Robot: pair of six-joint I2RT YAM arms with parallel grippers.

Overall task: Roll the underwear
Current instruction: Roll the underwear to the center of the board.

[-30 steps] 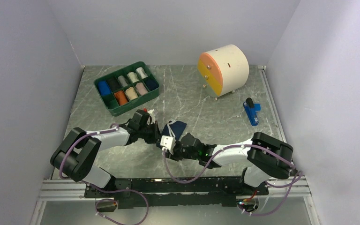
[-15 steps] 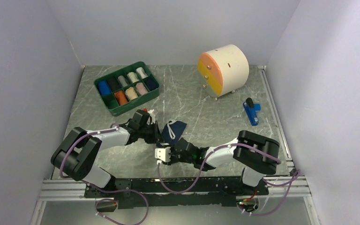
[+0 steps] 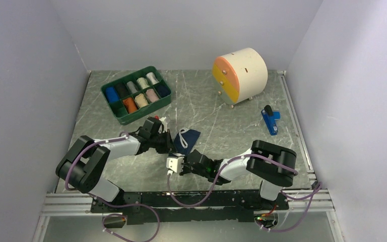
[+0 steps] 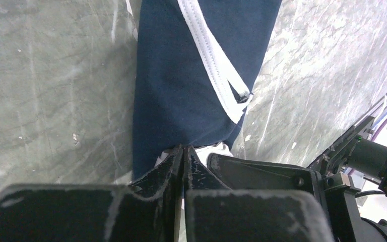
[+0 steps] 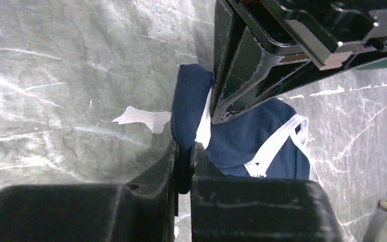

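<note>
The navy blue underwear (image 3: 187, 138) with white edge trim lies bunched on the grey marbled table, left of centre. It also shows in the left wrist view (image 4: 181, 85) and the right wrist view (image 5: 242, 138). My left gripper (image 3: 170, 146) is shut on its near-left edge, fingertips pressed together (image 4: 183, 149). My right gripper (image 3: 177, 157) is shut on a navy fold right beside it, with cloth between the fingers (image 5: 184, 151). The two grippers almost touch. The left gripper (image 5: 247, 75) fills the top of the right wrist view. No orange-rust underwear lies loose in view.
A green tray (image 3: 115, 110) of cloth rolls in several colours stands at the back left. A cream round drawer box (image 3: 242, 73) with an orange and yellow front stands at the back right. A blue tool (image 3: 270, 121) lies at the right.
My right gripper has closed on the underwear, beside the left gripper. The left gripper and the underwear have barely moved.
</note>
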